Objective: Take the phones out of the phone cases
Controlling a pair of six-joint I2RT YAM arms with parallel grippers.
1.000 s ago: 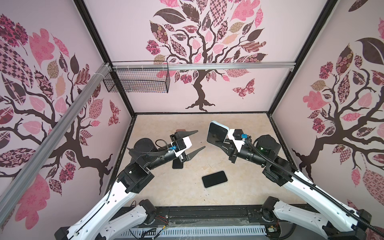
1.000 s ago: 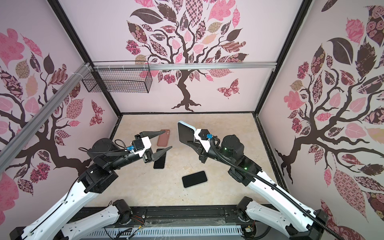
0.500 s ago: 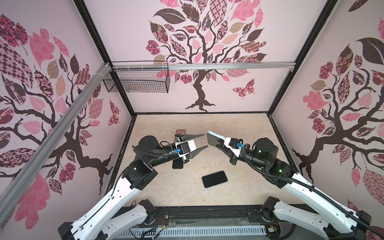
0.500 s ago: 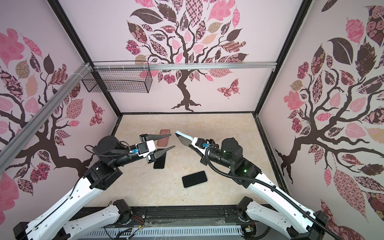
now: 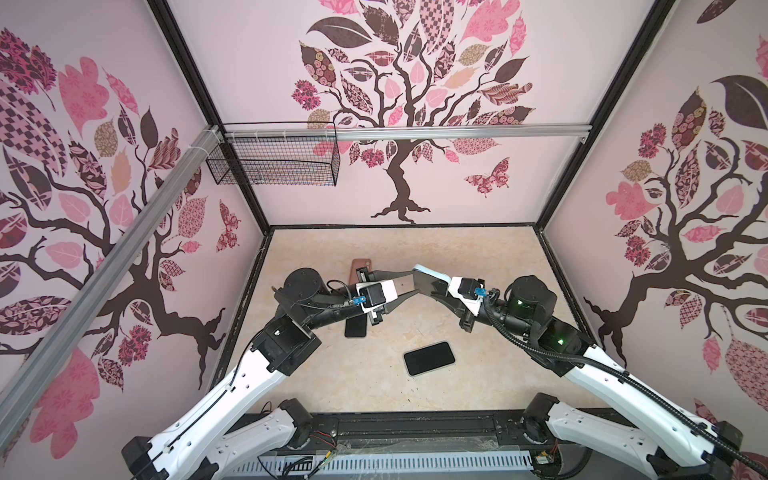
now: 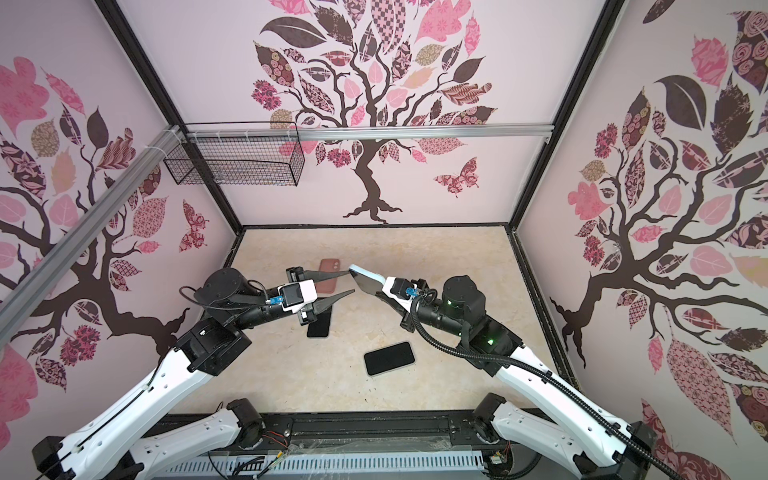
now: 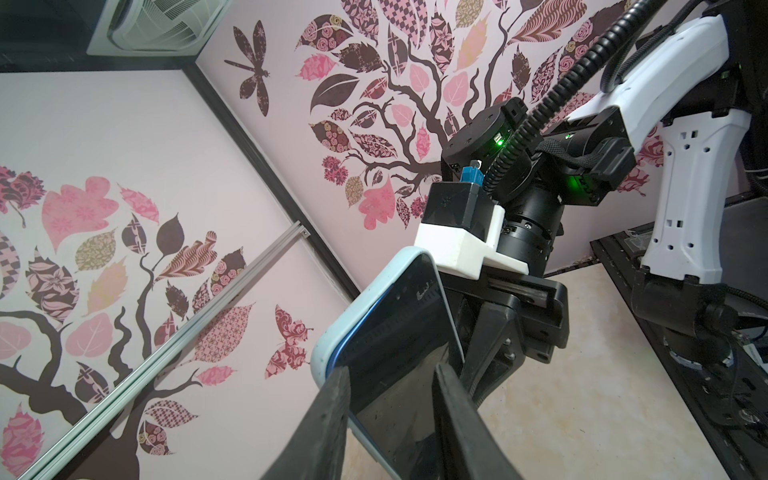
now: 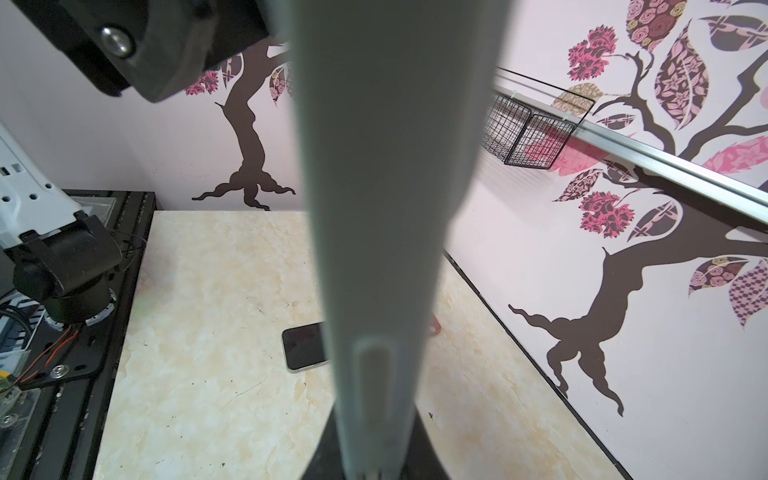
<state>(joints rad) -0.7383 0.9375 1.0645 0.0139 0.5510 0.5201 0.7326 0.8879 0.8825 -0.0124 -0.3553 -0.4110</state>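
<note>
Bench note, mid-air hand-over.

The table (image 5: 478, 249) lies well below both sets of jaws. The work is happening above it.

The right gripper (image 5: 432, 286) has its jaws clamped on the light-blue case (image 7: 328, 353). The phone (image 7: 399, 353) sits inside, screen dark. The grip itself has not changed over the last second, but the pose has. We see that the arm has lowered and tipped the case, so its free end now points away from the right jaws and straight at the left ones.

The left gripper (image 5: 408, 282) has moved in, and its jaws have narrowed from wide. They now stand on either side of the case's free end. In the left wrist view one of its fingers (image 7: 328, 415) lies against the case rim and the other crosses in front of the screen. The jaws are visibly apart, but we cannot tell whether they already press on anything.

We read this as the set-up for the pull, with one arm anchoring and the other taking hold. The phone is not out yet, since the case lip wraps its corner.

Three loose items lie on the table below the jaws, all untouched:
- a bare black phone (image 5: 429, 358), below and in front of the right jaws
- a second dark phone (image 5: 355, 328), under the left gripper's body
- a brown case (image 5: 358, 268), under the base of the left fingers

One risk we see is that fingers landing on the rim rather than on the phone would drag case and phone together.
</note>
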